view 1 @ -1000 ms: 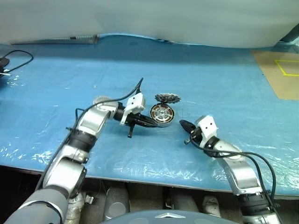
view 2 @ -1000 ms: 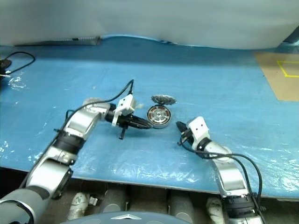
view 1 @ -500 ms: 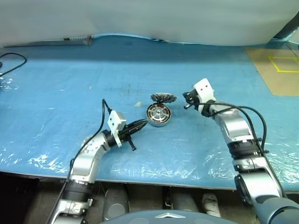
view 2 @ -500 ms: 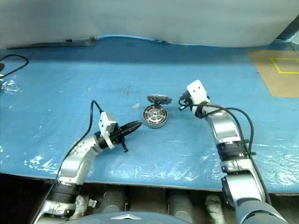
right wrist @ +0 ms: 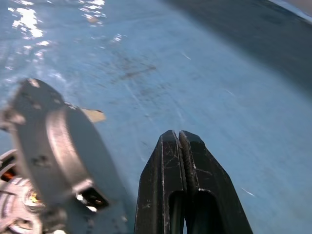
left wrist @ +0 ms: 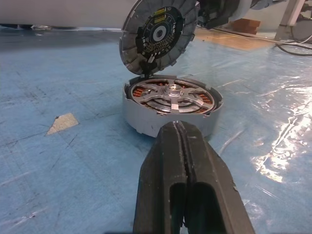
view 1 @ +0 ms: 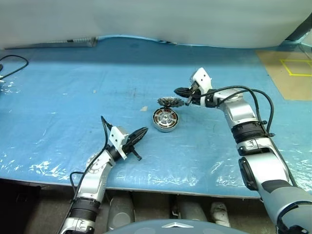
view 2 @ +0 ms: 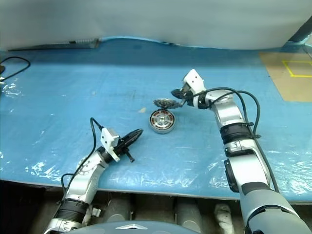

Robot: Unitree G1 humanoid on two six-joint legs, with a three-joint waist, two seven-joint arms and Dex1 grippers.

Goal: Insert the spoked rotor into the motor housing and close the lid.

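Blue plastic-covered table (view 1: 58,97), glossy and wrinkled, with the motor housing (view 1: 165,120) near its centre. The housing is a shallow round metal cup; inside it a ring of copper-orange windings surrounds the silver spoked rotor (left wrist: 171,93), which sits seated in the cup. The lid (view 1: 170,102), a round grey disc with a ribbed, toothed inner face, stands raised on the far edge of the housing, its inner face turned toward the near side.

Left gripper (view 1: 142,132): forearm low over the near part of the table, fingers pointing toward the housing from the near left, a little apart from it; the two black fingers are pressed together on nothing.

Right gripper (view 1: 178,90): arm reaching in from the right, wrist bent so the fingers point left, tips just beside the far right edge of the lid; contact cannot be judged. Its fingers are likewise pressed together, empty.

A small pale scrap (view 1: 144,108) lies on the table left of the housing.
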